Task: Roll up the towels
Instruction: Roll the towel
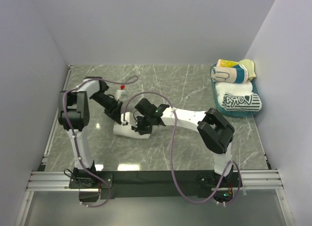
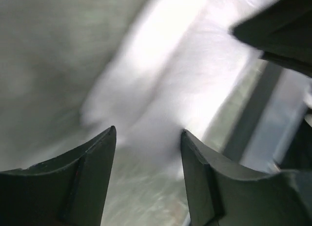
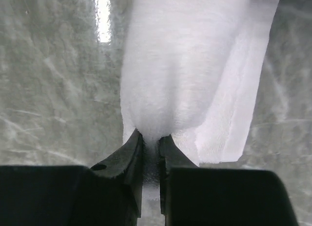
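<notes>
One white towel (image 1: 125,131), partly rolled, lies mid-table. The right gripper (image 3: 150,145) has its fingers clamped on the roll's near end. The left gripper (image 2: 148,138) hangs over the towel, fingers apart. Other rolled towels (image 1: 237,101) fill a teal tray (image 1: 214,84) at 2 o'clock.

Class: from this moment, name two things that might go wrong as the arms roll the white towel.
1. The right gripper pinches only a small bit of the white towel, so the cloth may slip free and unroll.
2. The left gripper is open with nothing held and sits close to the right one, so the arms might collide.
</notes>
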You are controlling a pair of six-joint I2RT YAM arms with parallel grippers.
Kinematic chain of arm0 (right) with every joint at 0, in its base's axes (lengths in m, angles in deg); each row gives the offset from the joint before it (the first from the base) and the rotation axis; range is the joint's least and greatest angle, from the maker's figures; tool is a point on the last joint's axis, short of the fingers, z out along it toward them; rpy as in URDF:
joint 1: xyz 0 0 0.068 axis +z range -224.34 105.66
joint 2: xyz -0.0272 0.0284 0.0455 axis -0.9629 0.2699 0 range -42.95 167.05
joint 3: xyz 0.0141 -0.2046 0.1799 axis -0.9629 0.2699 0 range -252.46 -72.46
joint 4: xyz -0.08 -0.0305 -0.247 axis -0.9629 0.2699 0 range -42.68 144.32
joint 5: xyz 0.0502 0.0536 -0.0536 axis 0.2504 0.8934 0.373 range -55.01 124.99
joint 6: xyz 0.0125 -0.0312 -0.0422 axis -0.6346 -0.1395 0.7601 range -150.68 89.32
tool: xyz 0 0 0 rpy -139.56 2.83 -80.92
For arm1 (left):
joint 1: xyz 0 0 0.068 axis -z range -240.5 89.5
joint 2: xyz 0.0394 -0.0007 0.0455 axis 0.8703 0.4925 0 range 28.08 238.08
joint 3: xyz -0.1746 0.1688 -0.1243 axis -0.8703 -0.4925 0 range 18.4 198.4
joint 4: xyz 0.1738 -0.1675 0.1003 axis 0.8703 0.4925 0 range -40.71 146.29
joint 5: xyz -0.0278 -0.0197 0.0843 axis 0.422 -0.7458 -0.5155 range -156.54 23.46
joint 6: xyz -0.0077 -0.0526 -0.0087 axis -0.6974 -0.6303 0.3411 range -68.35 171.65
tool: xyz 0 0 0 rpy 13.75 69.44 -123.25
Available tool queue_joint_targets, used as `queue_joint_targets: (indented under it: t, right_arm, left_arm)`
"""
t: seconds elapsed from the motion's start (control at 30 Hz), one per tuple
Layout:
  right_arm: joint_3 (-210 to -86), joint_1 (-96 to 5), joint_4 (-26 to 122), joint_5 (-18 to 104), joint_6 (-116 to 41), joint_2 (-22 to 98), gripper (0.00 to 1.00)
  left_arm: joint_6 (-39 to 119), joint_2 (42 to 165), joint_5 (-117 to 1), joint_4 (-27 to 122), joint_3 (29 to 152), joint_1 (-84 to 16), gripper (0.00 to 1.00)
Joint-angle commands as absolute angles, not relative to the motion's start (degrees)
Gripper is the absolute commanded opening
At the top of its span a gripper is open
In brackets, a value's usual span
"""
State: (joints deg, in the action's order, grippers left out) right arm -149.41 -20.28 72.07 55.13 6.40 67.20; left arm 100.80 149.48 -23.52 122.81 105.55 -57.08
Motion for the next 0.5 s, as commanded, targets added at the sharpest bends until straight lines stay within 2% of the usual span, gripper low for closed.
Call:
queue_joint_targets:
  t: [0.0, 0.23, 0.47]
  right_arm:
    - [-149.45, -20.2, 91.24, 60.03, -1.84, 71.91, 0.0]
    - [-157.8, -22.22, 98.11, 68.64, -9.4, 82.1, 0.0]
    - [-168.51, -26.26, 106.98, 78.57, -10.64, 92.21, 0.0]
  left_arm:
    - [100.09, 141.65, -21.9, 109.24, 109.27, -64.27, 0.61]
    - [100.34, 129.17, -19.87, 104.13, 100.41, -73.41, 0.63]
    - [114.3, 109.13, -24.35, 105.45, 83.54, -72.8, 0.71]
